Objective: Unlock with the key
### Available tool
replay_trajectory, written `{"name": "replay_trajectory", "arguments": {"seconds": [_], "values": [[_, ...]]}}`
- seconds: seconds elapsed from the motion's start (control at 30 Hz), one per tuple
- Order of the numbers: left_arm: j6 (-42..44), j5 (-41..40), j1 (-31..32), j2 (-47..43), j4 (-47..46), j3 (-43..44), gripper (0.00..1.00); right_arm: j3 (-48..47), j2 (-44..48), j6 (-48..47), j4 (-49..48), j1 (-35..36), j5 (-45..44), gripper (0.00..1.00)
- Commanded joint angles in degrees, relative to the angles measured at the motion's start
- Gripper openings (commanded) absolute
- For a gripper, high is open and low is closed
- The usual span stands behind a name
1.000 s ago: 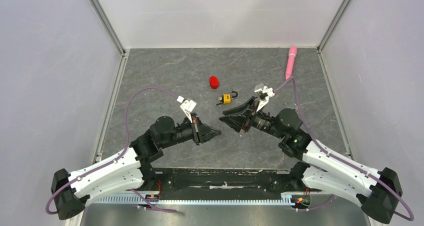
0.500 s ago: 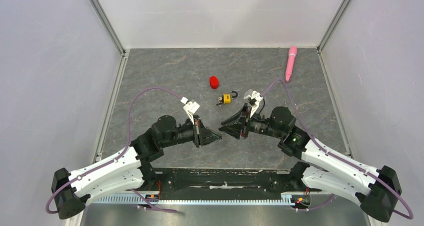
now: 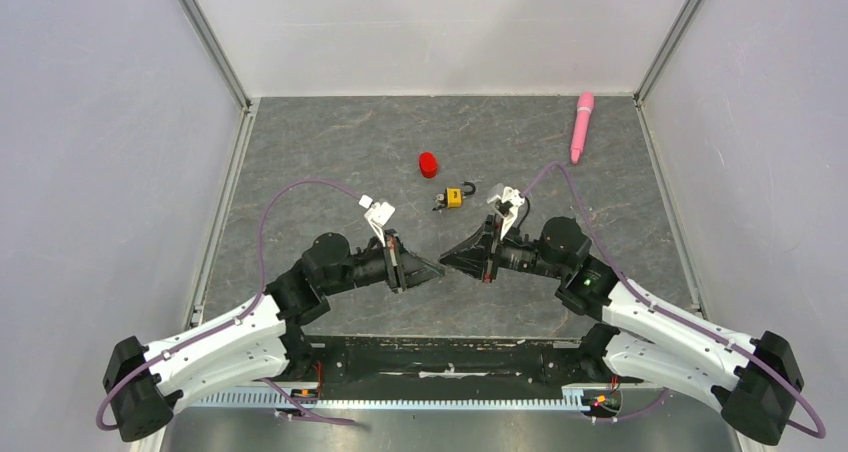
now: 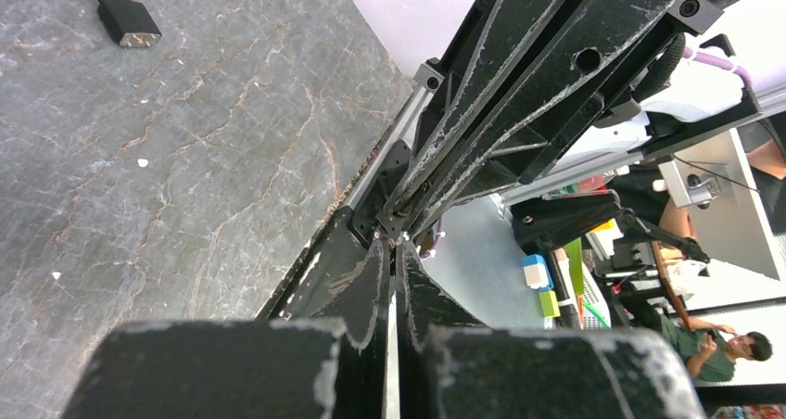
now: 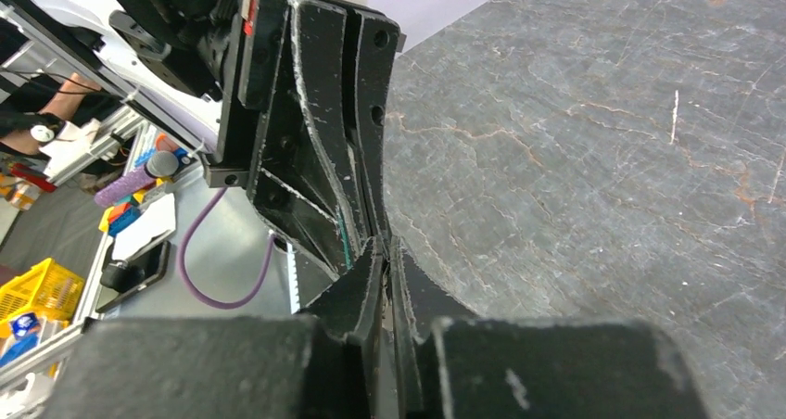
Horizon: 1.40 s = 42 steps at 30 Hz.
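The small yellow padlock (image 3: pixel 454 198) lies on the grey mat, its dark shackle pointing to the back right. My left gripper (image 3: pixel 437 269) and right gripper (image 3: pixel 445 261) meet tip to tip in front of it, both shut. In the right wrist view a thin grey-brown sliver, apparently the key (image 5: pixel 385 307), sits pinched between the right gripper's (image 5: pixel 382 241) fingers. In the left wrist view the left gripper (image 4: pixel 393 243) holds nothing I can see, and light shows through the slit between its fingers. Its tip touches the right gripper's tip.
A small dark piece (image 3: pixel 440 204) lies against the padlock's left side. A black block on a cord (image 4: pixel 130 22) shows in the left wrist view. A red cap (image 3: pixel 428 164) stands behind the padlock. A pink pen (image 3: pixel 581 127) lies at the back right. Grey walls surround the mat.
My right gripper has moved down and toward the front, away from the padlock, until its tip meets the left gripper's tip. The left gripper has barely moved. The padlock stays put.
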<state>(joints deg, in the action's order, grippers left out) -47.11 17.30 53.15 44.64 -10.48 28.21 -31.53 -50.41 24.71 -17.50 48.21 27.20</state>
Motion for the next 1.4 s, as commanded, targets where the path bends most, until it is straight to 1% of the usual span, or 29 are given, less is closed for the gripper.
{"name": "replay_trajectory", "arguments": {"seconds": [0.0, 0.13, 0.17, 0.37, 0.4, 0.43, 0.53, 0.73, 1.0, 1.2, 1.37], "values": [[-3.93, 2.82, -0.95, 0.04, -6.61, -1.47, 0.02, 0.48, 1.02, 0.78, -3.48, -0.3, 0.79, 0.0], [-3.65, 2.73, -0.98, 0.07, -7.6, -1.95, 0.03, 1.19, 1.06, 2.6, -5.75, -0.3, 0.93, 0.0], [-3.62, 2.26, -0.94, -0.04, -7.97, -2.35, 0.06, 1.61, 1.11, 3.44, -6.73, -0.38, 0.85, 0.0], [-5.34, -2.79, -0.94, -2.73, -13.2, -6.35, 0.42, 3.26, 0.93, 7.06, -10.56, -0.61, 0.03, 0.0], [-5.65, -3.41, -0.94, -3.33, -14.17, -7.24, 0.47, 3.46, 0.97, 7.53, -10.9, -0.65, -0.18, 0.0], [-5.96, -4.05, -0.94, -3.69, -15.23, -7.8, 0.48, 3.81, 0.85, 8.08, -11.5, -0.61, -0.31, 0.0], [-5.97, -4.71, -0.98, -4.21, -17.27, -9.05, 0.49, 4.27, 0.52, 9.34, -12.74, -0.74, -0.45, 0.0], [-6.59, -5.54, -0.94, -3.57, -25.29, -11.92, 0.49, 5.58, 0.08, 12.21, -16.25, -1.0, -0.13, 0.0], [-7.06, -3.08, -0.94, -0.35, -33.83, -12.08, 0.49, 7.04, -0.74, 14.83, -19.92, -1.1, 0.75, 0.0], [-8.18, 0.16, -0.95, 3.0, -35.94, -10.85, 0.48, 7.69, -0.85, 15.67, -21.15, -1.18, 0.45, 0.0], [-9.43, 0.36, -0.92, 3.57, -36.3, -11.48, 0.47, 7.81, 0.41, 14.93, -19.79, -1.58, -1.53, 0.0]]}}
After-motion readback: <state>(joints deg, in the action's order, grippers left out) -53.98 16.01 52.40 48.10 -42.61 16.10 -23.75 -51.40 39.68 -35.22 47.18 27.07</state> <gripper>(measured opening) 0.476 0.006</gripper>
